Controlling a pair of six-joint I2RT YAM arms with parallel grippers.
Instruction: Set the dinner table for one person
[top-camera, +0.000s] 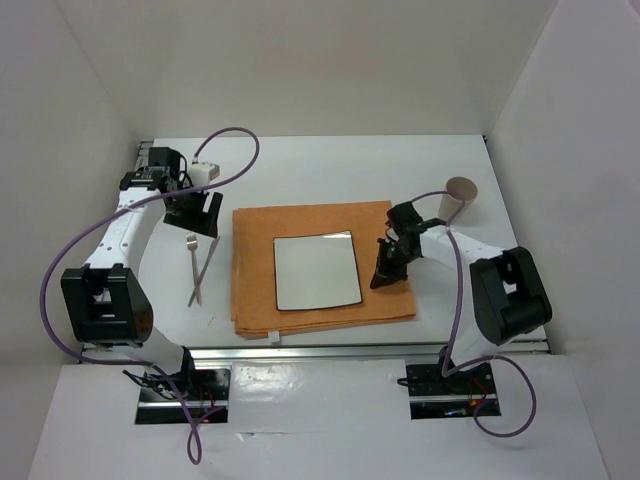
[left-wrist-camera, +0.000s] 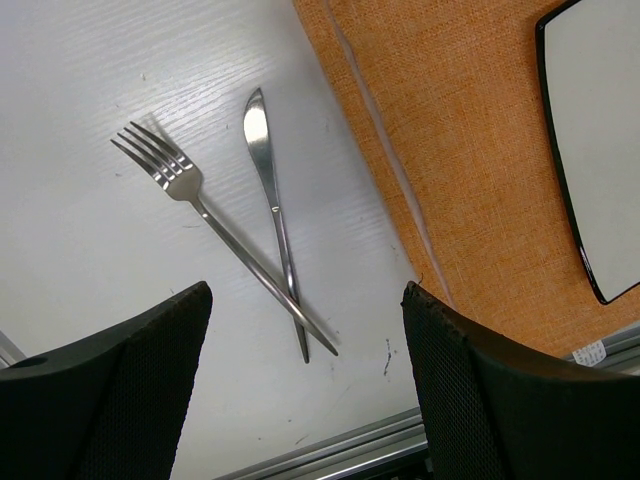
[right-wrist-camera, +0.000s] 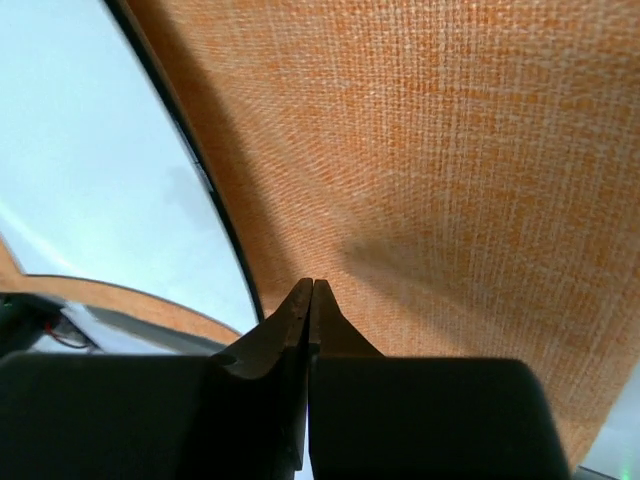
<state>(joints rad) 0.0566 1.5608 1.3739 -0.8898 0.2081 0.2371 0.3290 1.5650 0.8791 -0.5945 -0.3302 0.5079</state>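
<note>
An orange cloth mat (top-camera: 255, 270) lies on the white dinner table (top-camera: 330, 170), with a square white black-rimmed plate (top-camera: 316, 270) on it. A metal fork (left-wrist-camera: 165, 170) and knife (left-wrist-camera: 260, 140) lie crossed on the table left of the mat, seen in the top view as cutlery (top-camera: 197, 270). My left gripper (top-camera: 195, 215) is open and empty, above the table behind the cutlery; its fingers (left-wrist-camera: 480, 380) frame the handles. My right gripper (top-camera: 385, 275) is shut and empty, low over the mat's right part (right-wrist-camera: 450, 150) beside the plate's edge (right-wrist-camera: 90, 170). A brown paper cup (top-camera: 457, 195) stands at the right.
A small white block (top-camera: 205, 173) is part of the left arm's wrist. Metal rails (top-camera: 330, 352) run along the table's near edge. White walls close in the left, right and far sides. Purple cables loop over both arms.
</note>
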